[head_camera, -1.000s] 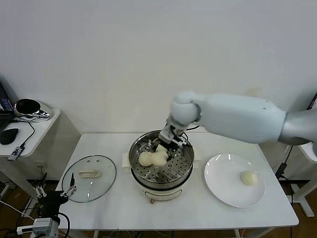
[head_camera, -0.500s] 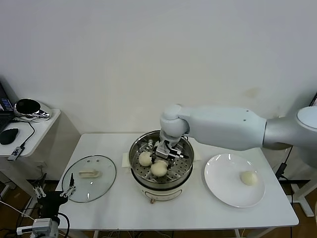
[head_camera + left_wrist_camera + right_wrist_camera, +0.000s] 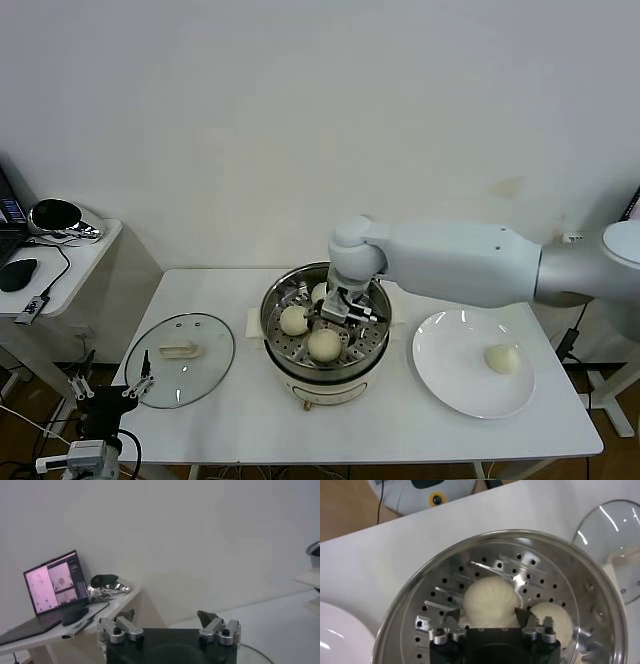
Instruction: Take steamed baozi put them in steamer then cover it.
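The steamer [image 3: 372,342] stands mid-table with three baozi on its perforated tray: one at the front [image 3: 324,344], one to the left [image 3: 293,320], and one at the back [image 3: 320,292] partly hidden. My right gripper [image 3: 343,308] hovers low inside the pot. In the right wrist view the gripper [image 3: 487,616] is open, with the front baozi [image 3: 490,601] resting on the tray [image 3: 485,562] between its fingers and another baozi [image 3: 551,621] beside it. A fourth baozi [image 3: 501,358] lies on the white plate [image 3: 450,375]. The glass cover [image 3: 180,346] lies flat left of the steamer. My left gripper [image 3: 108,382] is open and parked at the table's left front corner.
A side table at far left holds a mouse [image 3: 17,273] and a shiny object [image 3: 56,215]; the left wrist view shows a laptop [image 3: 55,582] there. The white wall is close behind the table. My left gripper [image 3: 167,617] holds nothing.
My right gripper lowered a baozi toward the front of the tray, set it down, opened and drew back slightly. The left arm has not moved.
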